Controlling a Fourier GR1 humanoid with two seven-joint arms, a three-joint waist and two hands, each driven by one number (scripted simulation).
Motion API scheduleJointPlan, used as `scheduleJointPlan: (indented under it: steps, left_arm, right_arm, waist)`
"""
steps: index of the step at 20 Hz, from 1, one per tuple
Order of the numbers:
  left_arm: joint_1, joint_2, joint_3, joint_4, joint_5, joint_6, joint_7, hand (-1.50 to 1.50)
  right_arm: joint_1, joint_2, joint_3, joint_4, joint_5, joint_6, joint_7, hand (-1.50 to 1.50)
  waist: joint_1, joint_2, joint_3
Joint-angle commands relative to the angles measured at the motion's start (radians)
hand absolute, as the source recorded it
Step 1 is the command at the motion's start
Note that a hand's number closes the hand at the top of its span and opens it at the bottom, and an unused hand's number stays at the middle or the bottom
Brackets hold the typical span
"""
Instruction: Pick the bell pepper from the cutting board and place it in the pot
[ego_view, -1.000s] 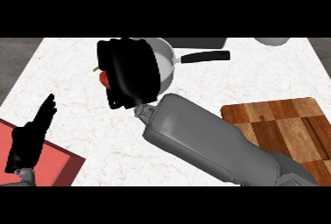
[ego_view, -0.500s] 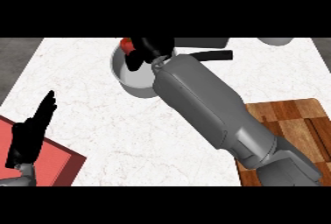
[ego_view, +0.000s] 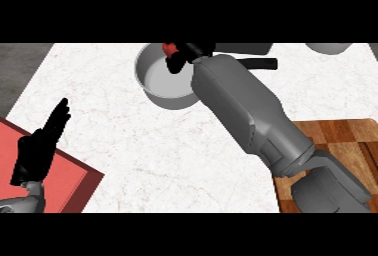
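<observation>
My right hand (ego_view: 183, 54) is over the pot (ego_view: 164, 80), fingers curled round the red bell pepper (ego_view: 170, 48).

The pepper sits in my grip above the pot's far rim; the cutting board (ego_view: 347, 145) lies well behind my hand, under my forearm. My left hand (ego_view: 40, 142) rests open, fingers straight, at my left.
</observation>
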Motion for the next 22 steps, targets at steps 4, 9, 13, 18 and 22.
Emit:
scheduleJointPlan:
  steps: [4, 9, 13, 18, 22]
  left_arm:
    - [-0.010, -0.006, -0.016, -0.002, -0.008, -0.006, 0.010, 0.00]
    - [-0.040, -0.036, -0.044, 0.011, -0.037, 0.021, 0.016, 0.00]
    - [-0.042, -0.021, -0.039, -0.003, -0.023, -0.004, 0.023, 0.00]
    - [-0.030, -0.005, -0.008, -0.001, -0.003, -0.010, 0.024, 0.00]
    - [-0.011, -0.013, 0.001, 0.012, -0.004, 0.002, 0.001, 0.00]
  right_arm:
    - [0.001, 0.000, -0.097, 0.119, -0.098, -0.016, -0.084, -1.50]
    - [-0.018, 0.000, -0.172, 0.133, -0.182, 0.042, -0.172, -1.50]
    - [0.011, 0.000, -0.199, 0.150, -0.212, -0.001, -0.255, -1.50]
    - [0.004, -0.002, -0.345, 0.049, -0.342, -0.075, -0.416, -1.50]
    - [0.031, -0.006, -0.454, 0.017, -0.462, -0.047, -0.515, -1.50]
  waist:
    - [0.031, 0.012, 0.001]
    - [0.034, 0.018, 0.001]
    - [0.042, 0.016, 0.001]
    - [0.022, 0.012, 0.003]
    - [0.003, 0.004, 0.003]
